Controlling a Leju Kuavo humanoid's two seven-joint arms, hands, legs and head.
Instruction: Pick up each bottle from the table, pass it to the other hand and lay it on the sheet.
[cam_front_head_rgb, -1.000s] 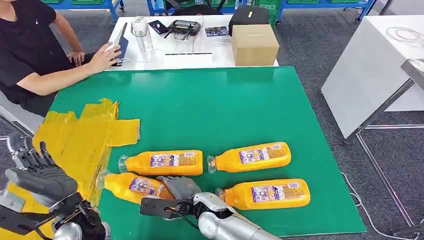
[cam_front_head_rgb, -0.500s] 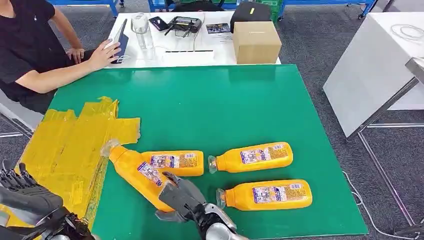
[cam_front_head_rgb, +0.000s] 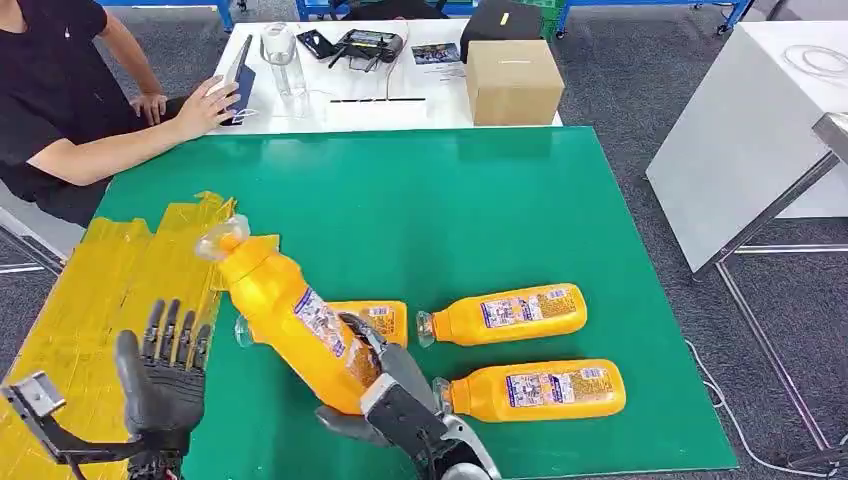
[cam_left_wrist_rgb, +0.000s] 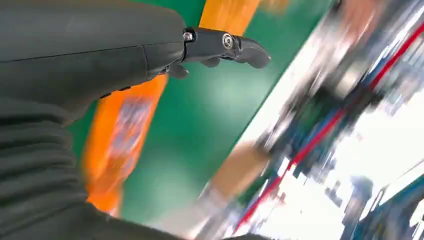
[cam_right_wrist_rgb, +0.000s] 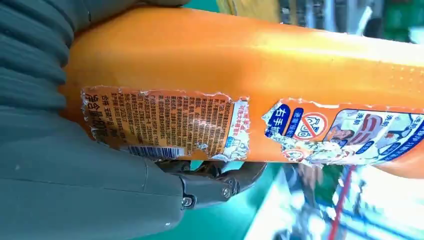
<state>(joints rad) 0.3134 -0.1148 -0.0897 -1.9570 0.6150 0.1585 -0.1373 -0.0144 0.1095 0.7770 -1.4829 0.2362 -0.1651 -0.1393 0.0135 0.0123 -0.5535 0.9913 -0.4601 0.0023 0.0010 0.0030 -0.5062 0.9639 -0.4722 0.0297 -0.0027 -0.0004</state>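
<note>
Above the green surface (cam_front_head_rgb: 480, 200), the right hand (cam_front_head_rgb: 395, 400) grips one tilted bottle (cam_front_head_rgb: 290, 315) near the spread, empty left hand (cam_front_head_rgb: 165, 375), handover pending, while three bottles (cam_front_head_rgb: 505, 312) remain lying and the yellow sheet (cam_front_head_rgb: 110, 290) holds none.

Held bottle (cam_right_wrist_rgb: 250, 75) label: Chinese print, "右手" legible, barcode, red prohibition sign; rest unreadable.

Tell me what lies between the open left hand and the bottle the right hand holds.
In the head view, green table and part of the yellow sheet separate the left hand from the lifted bottle in the right hand.
</note>
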